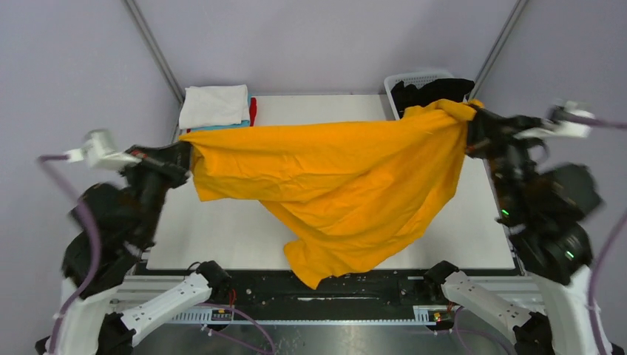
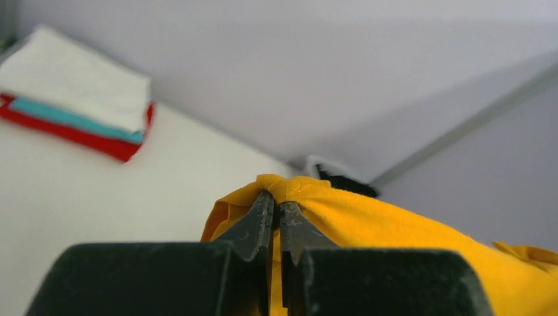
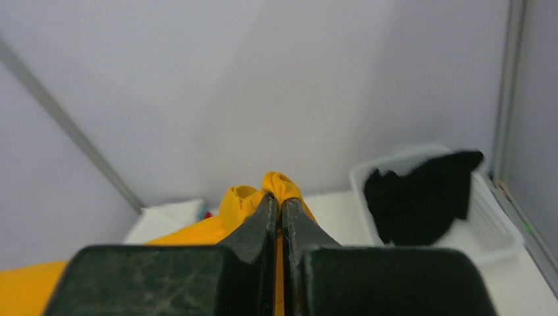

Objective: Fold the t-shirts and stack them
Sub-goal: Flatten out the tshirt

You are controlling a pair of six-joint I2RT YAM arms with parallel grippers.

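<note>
The mustard-orange t-shirt [image 1: 333, 177] hangs stretched between my two grippers above the table, its lower part drooping over the near edge. My left gripper [image 1: 185, 154] is shut on its left corner [image 2: 289, 191]. My right gripper [image 1: 472, 127] is shut on its right corner [image 3: 279, 187]. A folded stack sits at the back left: white t-shirt [image 1: 214, 106] on top, teal t-shirt [image 2: 72, 118] under it, red t-shirt [image 2: 85, 139] at the bottom. The black t-shirt [image 1: 429, 92] lies bunched in the basket [image 3: 487, 230].
The white lattice basket [image 1: 414, 77] stands at the back right corner of the white table [image 1: 200, 229]. Grey walls and metal frame poles close in the back and sides. The arm bases sit along the near edge.
</note>
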